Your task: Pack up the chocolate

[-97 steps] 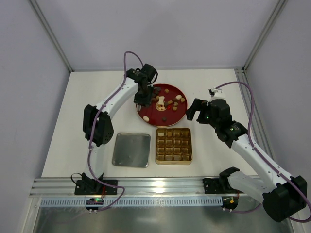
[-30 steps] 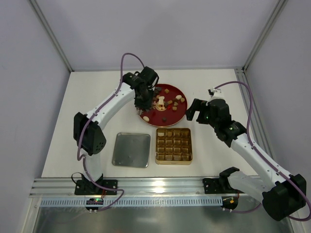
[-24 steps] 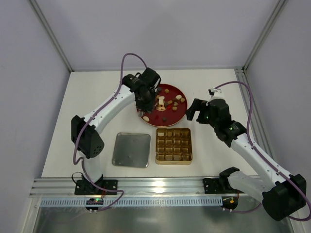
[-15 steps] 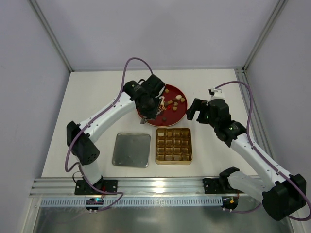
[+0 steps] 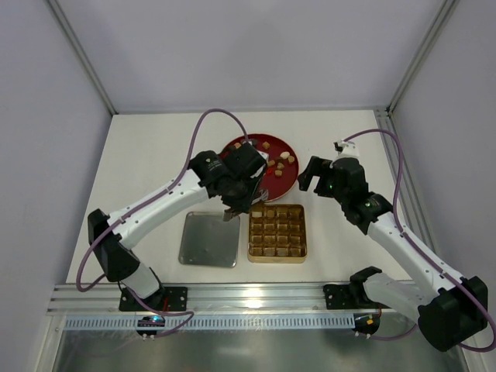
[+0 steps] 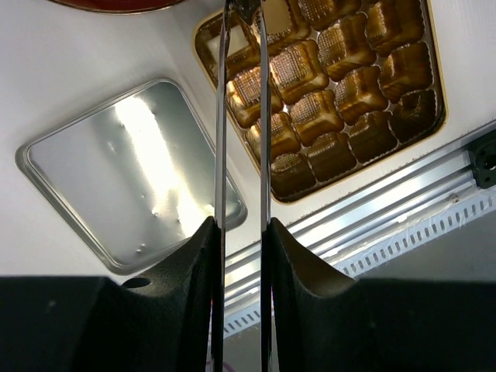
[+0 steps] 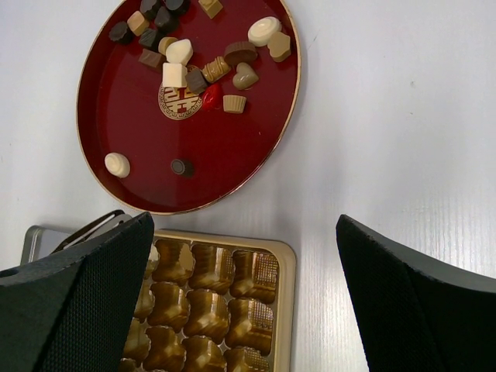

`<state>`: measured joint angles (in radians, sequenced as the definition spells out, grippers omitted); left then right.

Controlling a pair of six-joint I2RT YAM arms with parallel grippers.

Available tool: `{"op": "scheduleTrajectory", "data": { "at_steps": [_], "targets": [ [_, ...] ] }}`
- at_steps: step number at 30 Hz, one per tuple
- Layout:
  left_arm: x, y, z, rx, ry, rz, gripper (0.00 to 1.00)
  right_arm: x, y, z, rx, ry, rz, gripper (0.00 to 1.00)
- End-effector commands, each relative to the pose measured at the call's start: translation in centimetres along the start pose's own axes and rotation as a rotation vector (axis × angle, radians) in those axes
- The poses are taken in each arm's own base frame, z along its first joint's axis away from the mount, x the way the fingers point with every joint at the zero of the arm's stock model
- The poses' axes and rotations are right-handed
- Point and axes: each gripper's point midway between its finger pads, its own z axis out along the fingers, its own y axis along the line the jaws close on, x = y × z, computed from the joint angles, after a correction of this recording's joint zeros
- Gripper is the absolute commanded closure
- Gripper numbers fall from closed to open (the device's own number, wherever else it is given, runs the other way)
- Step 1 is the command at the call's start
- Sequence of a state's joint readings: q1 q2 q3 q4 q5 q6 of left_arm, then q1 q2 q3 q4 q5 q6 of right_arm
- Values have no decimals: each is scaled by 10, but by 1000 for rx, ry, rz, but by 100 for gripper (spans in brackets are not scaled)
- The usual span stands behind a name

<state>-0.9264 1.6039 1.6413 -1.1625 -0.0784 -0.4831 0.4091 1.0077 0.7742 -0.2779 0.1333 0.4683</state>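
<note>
Top external view: both arms reach over the desk [image 5: 139, 155].
Left pincer [image 5: 231, 214]: thin blades nearly together, nipping a dark chocolate piece [image 6: 246, 7] at their tips; the wrist view cuts the piece off partly.
Gold tin [image 6: 349, 85]: directly beneath those tips, at its corner cells.
Silver tray [image 6: 116, 178]: just beside the left pincer.
Right pincer [image 7: 244, 221]: fingers wide apart, empty.
Loose chocolates [image 7: 190, 66]: on the red plate [image 7: 132, 139], ahead of the right pincer.
</note>
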Motion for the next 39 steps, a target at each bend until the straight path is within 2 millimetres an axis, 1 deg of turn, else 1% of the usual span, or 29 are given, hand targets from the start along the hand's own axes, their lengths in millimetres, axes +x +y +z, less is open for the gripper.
{"op": "scheduleTrajectory", "data": {
  "at_steps": [1,3,8,13,20,27,29,34,39],
  "targets": [
    [-6,-10,-15,35,-78,-19,69,-20,4,0,0,-63,18,0],
    [-4,-13,-13,36,-74,-14,69,-19,3,-1,3,-61,16,0],
    [-1,-29,-8,55,-66,12,69,-18,2,-2,9,-62,18,0],
    [-5,-43,-2,66,-60,34,69,-19,0,-4,15,-67,11,0],
    [-9,-56,6,79,-51,54,69,-18,-2,-7,18,-70,6,0],
    [-14,-63,16,86,-39,64,69,-19,-3,-10,20,-75,1,0],
    [-15,-65,15,89,-41,65,69,-19,-3,-11,22,-75,-2,0],
    [-13,-69,19,91,-34,77,66,-22,-6,-13,31,-83,-7,0],
    [-12,-70,21,87,-24,81,66,-22,-6,-14,31,-83,-5,0]
  ]
}}
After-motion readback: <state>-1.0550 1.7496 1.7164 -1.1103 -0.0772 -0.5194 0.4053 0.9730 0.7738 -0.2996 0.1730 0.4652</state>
